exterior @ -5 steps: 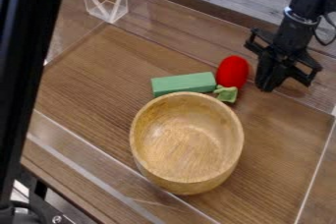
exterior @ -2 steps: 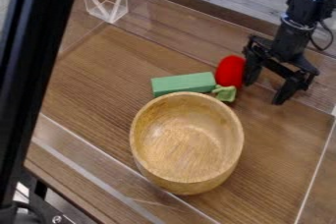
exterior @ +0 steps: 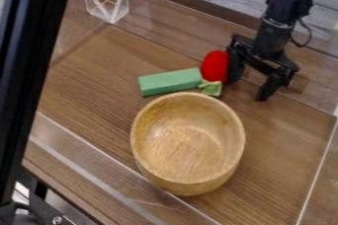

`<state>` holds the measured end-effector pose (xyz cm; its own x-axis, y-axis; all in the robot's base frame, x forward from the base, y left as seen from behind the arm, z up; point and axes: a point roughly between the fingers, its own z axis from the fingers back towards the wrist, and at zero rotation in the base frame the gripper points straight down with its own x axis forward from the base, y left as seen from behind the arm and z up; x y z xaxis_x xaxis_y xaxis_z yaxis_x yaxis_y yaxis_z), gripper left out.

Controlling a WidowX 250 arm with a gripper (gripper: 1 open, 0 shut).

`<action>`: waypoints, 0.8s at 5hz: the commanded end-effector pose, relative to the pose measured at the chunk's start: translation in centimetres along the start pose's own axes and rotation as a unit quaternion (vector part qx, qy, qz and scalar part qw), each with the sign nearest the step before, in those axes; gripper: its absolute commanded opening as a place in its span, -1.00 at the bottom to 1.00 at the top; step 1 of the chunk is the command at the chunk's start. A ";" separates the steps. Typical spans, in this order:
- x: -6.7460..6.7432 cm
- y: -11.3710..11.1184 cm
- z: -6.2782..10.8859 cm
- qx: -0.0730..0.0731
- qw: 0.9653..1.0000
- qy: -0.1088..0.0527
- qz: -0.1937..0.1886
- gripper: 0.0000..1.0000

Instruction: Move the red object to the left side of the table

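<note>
Right beside the green block (exterior: pixel 175 81), the red object (exterior: pixel 214 65) sits on the table (exterior: pixel 93 91). The gripper (exterior: pixel 256 74) is spread wide beside it, not clamping anything.

The pincer (exterior: pixel 256 75) now sits further left in the camera view than a second ago, its jaws still spread wide. The red object (exterior: pixel 215 65) has shifted left with it, touching the left finger. The green block (exterior: pixel 176 82) has slid left too, away from its earlier spot.
</note>
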<state>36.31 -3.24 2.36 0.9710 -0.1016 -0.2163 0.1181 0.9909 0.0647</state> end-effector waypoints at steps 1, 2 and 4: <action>-0.2 2.4 0.9 0.002 1.000 -0.021 0.015 1.00; -0.9 3.1 0.7 0.003 1.000 -0.020 0.024 1.00; -1.2 3.2 1.3 0.003 1.000 -0.024 0.015 -1.00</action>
<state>35.16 -0.72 1.75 0.9680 -0.0905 -0.2342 0.1096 0.9915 0.0701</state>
